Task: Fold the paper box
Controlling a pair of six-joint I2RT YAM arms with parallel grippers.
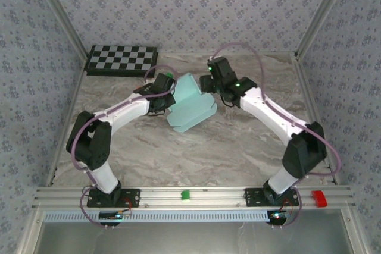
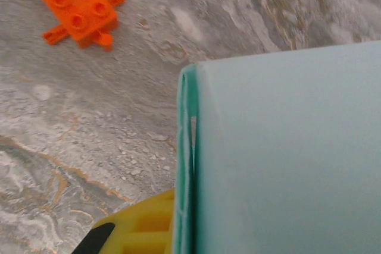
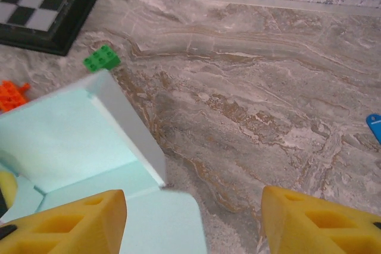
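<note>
Near rail: a green block [image 1: 185, 194] and a red block [image 1: 319, 198], both too small to make out in detail. Mid-table: the paper box [image 1: 190, 107], part-folded, lies between the two grippers; one wall stands raised, its inner faces bare, and a rounded flap points toward the near side. The left gripper [image 1: 166, 94] is clenched on the box's left edge. In its wrist view one yellow finger [image 2: 143, 230] lies against the doubled card edge, the other being hidden behind the panel. The right gripper [image 3: 193, 206] is released, its fingers spread wide and grasping nothing. Beyond the box: an orange brick [image 2: 77, 4] and a green brick [image 3: 101, 57]. A blue object [image 3: 374, 124] is cut off at the frame edge. Far left: the checkerboard [image 1: 122, 59].
</note>
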